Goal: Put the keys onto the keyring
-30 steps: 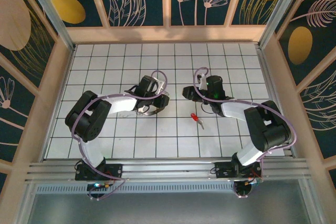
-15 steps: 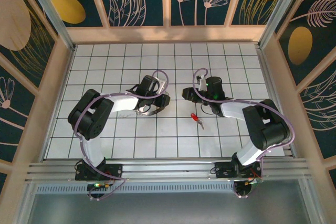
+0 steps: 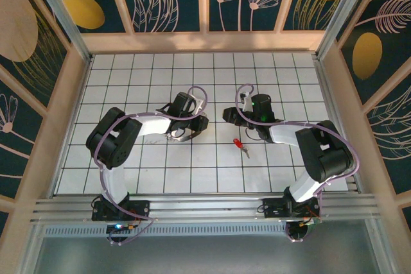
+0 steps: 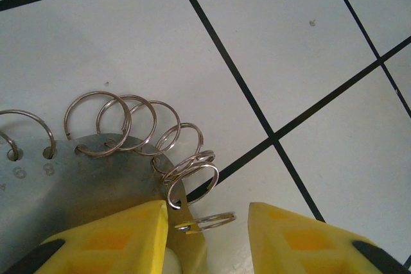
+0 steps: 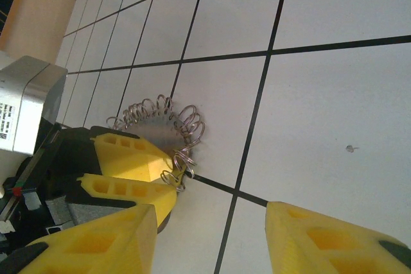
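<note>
The keyring (image 4: 96, 171) lies flat on the gridded table (image 3: 192, 174): a grey metal plate with small wire loops threaded round its rim. In the left wrist view its left part is cut off by the frame and its near edge runs under the yellow fingers; the marks stamped on the plate are too faint to read. The left gripper (image 4: 209, 239) straddles that edge with its jaws apart; one finger lies against the plate, the other stands clear of it with bare table between, and one small loop sits in the gap. Seen from above, this gripper hides most of the ring, leaving only a silver arc. The key (image 3: 241, 146) lies on the table well apart from the keyring, near the right gripper (image 3: 230, 115); its red head points away from the arm bases, and its blade is too small to make out in detail. The right gripper's jaws stand wide with nothing between them; their tips are cut off in its wrist view, and they do not touch the table.
</note>
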`<state>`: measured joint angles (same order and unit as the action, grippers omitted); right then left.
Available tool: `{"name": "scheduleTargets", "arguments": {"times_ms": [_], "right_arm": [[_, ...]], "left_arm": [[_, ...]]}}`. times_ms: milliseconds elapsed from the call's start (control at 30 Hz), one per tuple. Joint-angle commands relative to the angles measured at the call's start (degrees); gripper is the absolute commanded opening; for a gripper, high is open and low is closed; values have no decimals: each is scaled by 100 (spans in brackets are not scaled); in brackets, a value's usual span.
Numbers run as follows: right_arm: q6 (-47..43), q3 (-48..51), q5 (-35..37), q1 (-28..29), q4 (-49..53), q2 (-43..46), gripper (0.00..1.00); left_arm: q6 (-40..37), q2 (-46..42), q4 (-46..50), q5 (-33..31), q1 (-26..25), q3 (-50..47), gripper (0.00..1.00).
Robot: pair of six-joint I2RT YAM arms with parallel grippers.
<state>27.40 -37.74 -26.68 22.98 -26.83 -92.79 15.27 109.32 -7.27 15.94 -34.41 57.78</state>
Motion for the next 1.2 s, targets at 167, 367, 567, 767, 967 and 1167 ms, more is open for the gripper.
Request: {"name": "scheduleTargets", "arguments": {"times_ms": [167,367,567,767,967,1167], "right_arm": [[-13,82,-39,30,-191,-3,47],[28,91,-48,30,-217,3,47],[53,91,-48,32,-235,5,45],[73,82,-48,35,-253,-7,44],[108,66,-65,31,-303,-62,43],[134,56,-75,33,-331,-89,43]], "left_arm": [[50,-12,-29,78,-32,80,32],[49,36,-37,43,-37,60,30],[35,55,-29,-121,-36,36,27],[37,-78,-63,-364,-44,-90,26],[-33,-114,-42,-478,-47,-119,27],[-68,-95,-20,-560,-65,-100,27]]}}
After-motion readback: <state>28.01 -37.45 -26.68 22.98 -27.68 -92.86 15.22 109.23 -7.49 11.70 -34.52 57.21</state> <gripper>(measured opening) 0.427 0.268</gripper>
